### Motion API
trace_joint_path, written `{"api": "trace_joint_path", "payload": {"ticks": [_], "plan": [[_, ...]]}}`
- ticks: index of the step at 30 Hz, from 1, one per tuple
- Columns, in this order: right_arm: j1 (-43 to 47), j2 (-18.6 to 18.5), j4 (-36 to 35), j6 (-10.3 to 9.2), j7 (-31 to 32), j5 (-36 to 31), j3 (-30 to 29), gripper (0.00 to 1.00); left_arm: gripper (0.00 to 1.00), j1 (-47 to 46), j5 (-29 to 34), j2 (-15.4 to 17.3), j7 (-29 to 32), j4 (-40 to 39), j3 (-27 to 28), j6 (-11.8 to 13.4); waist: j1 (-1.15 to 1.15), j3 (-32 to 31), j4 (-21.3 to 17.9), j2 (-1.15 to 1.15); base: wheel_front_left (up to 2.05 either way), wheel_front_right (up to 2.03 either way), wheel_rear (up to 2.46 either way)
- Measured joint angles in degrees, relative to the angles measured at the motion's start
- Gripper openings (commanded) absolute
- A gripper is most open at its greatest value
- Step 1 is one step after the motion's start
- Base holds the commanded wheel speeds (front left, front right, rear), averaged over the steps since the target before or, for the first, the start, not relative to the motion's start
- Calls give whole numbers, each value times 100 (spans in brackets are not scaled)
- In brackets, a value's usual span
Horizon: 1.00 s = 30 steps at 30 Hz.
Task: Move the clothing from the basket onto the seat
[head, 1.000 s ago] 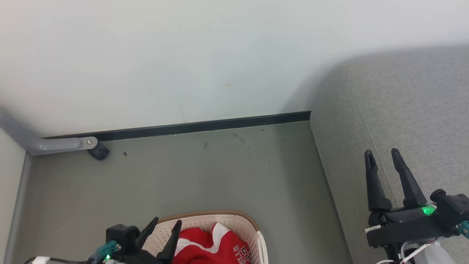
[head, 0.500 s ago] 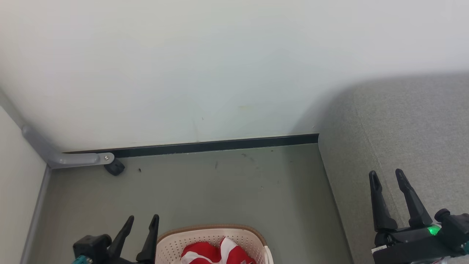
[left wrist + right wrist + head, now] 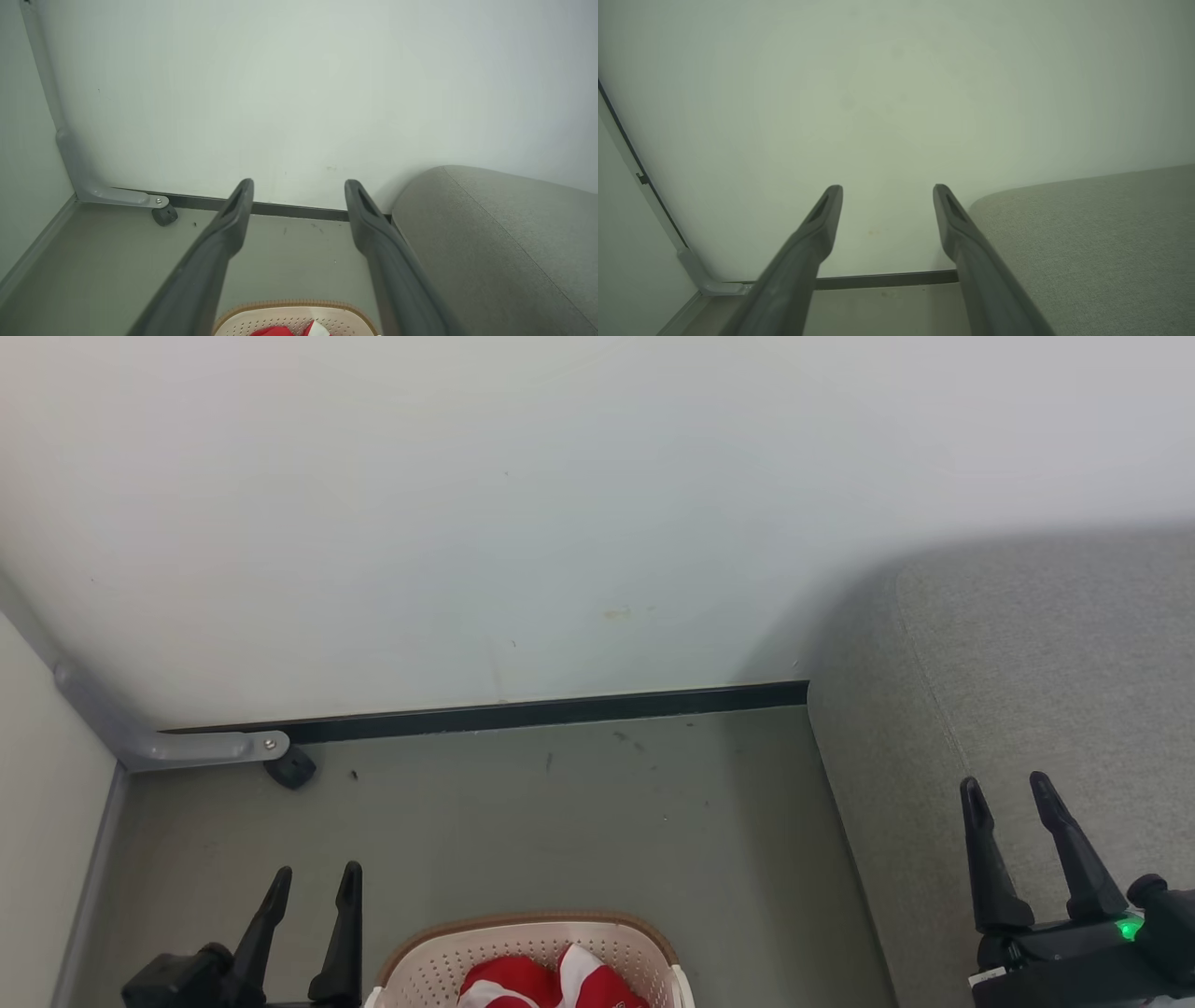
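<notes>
Left pincer: the left pincer (image 3: 316,874), with two long dark fingers, stands at the lower left of the head view; its jaws are wide apart and empty, and its tips point toward the wall.
Right pincer: the right pincer (image 3: 1005,782), also long-fingered and dark, stands at the lower right of the head view over the seat's near part; its jaws are spread and empty, and a small green light (image 3: 1131,929) glows on its body.
Basket: the cream-white plastic laundry basket (image 3: 439,969) with rows of small holes and a brown rim sits on the floor at the bottom edge of the head view, just right of the left pincer and apart from it.
Clothing: the soft red clothing (image 3: 509,982) with a white band lies bunched inside the basket; the frame's bottom edge cuts it off.
Seat: the large grey fabric-upholstered seat (image 3: 1036,653) with a rounded corner and a stitched seam fills the right side, set against the wall, with a strip of floor between it and the basket.
Floor: dull grey-green floor (image 3: 560,821) with a few dark specks.
Wall: plain pale wall (image 3: 467,523) with a black skirting strip (image 3: 560,710) along its foot.
Corner: a grey metal bracket (image 3: 187,747) runs down the left corner, and a small black wheel (image 3: 291,769) sits at its end on the floor.
Left wrist view: the basket's rim (image 3: 294,304) shows between the spread fingers, with the seat (image 3: 490,233) to the right.
</notes>
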Motion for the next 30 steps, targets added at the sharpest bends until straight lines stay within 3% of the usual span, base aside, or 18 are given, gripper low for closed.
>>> {"api": "trace_joint_path", "payload": {"ticks": [12,30], "plan": [[-9,-135,-140,-120,0,-100,-96,100,100,255,271,8,0,-683,115,109,0,94,-23,0,0,0,0],[-59,-194,-269,-130,3,-100,-135,100,100,365,480,23,0,-1100,131,179,1,310,-126,0,0,0,0]]}}
